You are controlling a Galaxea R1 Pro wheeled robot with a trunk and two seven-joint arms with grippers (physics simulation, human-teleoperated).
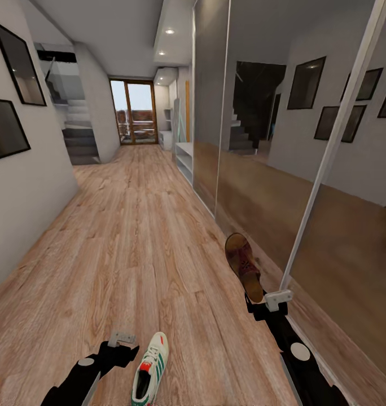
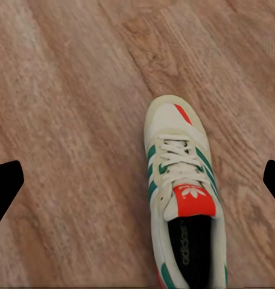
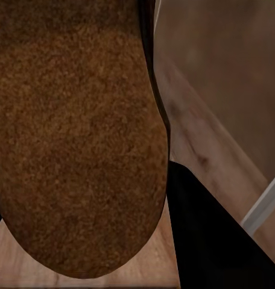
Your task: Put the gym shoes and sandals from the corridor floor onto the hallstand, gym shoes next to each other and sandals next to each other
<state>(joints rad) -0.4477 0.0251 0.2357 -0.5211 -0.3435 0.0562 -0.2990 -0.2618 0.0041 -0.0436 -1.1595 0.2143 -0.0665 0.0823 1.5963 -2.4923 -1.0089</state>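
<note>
One gym shoe (image 1: 150, 369), white with green stripes and a red tongue patch, lies on the corridor floor (image 1: 131, 237) at the near edge of the head view. My left gripper (image 1: 121, 340) hovers just left of it. In the left wrist view the gym shoe (image 2: 183, 205) lies on the planks between my wide-apart black fingertips (image 2: 5, 186), closer to one of them. My right gripper (image 1: 266, 304) is shut on the heel end of a brown lace-up shoe (image 1: 244, 265), held off the floor beside the mirrored door. The lace-up shoe's brown sole (image 3: 77, 132) looms close in the right wrist view. The hallstand (image 1: 183, 160) stands far down the corridor on the right.
A mirrored sliding-door wardrobe (image 1: 306, 169) runs along the right, its white frame post (image 1: 328, 169) close to my right arm. A white wall with dark pictures (image 1: 18, 62) borders the left. Stairs (image 1: 80, 135) and a glass door (image 1: 134, 113) close the far end.
</note>
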